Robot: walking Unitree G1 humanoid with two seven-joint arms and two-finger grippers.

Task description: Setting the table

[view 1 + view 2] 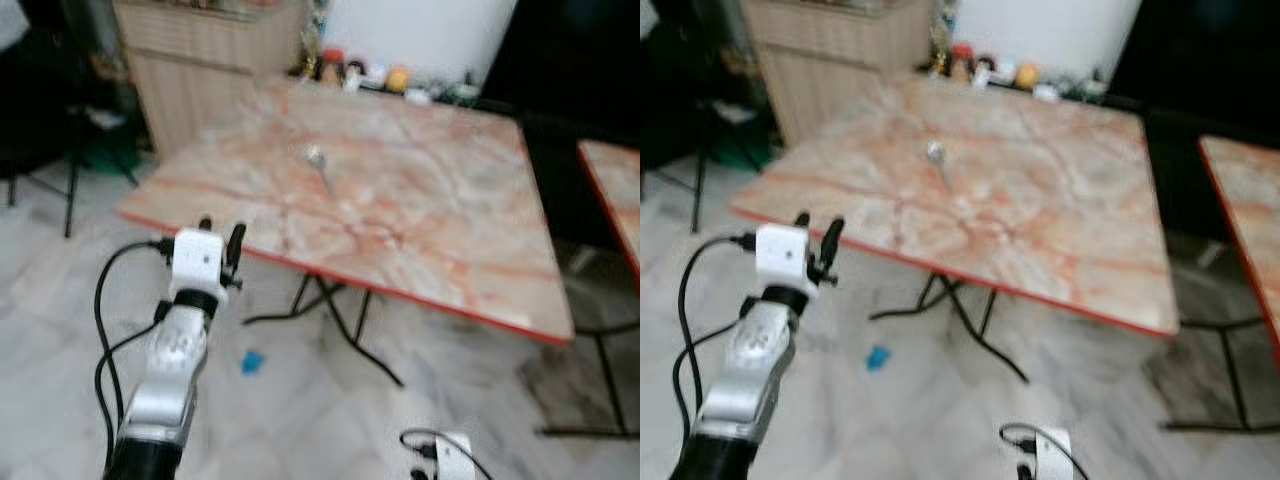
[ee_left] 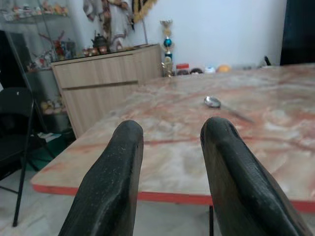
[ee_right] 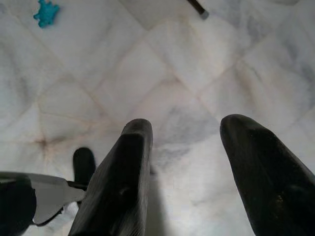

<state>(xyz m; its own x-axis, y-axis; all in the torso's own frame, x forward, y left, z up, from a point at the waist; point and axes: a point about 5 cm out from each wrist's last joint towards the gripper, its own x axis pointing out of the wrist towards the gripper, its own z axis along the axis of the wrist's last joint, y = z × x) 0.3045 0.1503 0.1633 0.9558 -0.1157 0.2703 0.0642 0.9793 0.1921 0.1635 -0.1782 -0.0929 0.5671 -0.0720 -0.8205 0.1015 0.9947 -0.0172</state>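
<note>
The robot approaches the pink marble-patterned table, where a small metal spoon lies mid-top. Left gripper raised, fingers apart, empty; right gripper hangs idle, apart. Next: reach further forward.

The marble table lies mostly bare; a lone spoon sits near its middle. Small jars and bottles crowd the far edge at twelve o'clock. The left gripper, fingers apart, stands just short of the near edge at seven o'clock. A wooden cabinet blocks eleven o'clock, a second table three o'clock.
</note>
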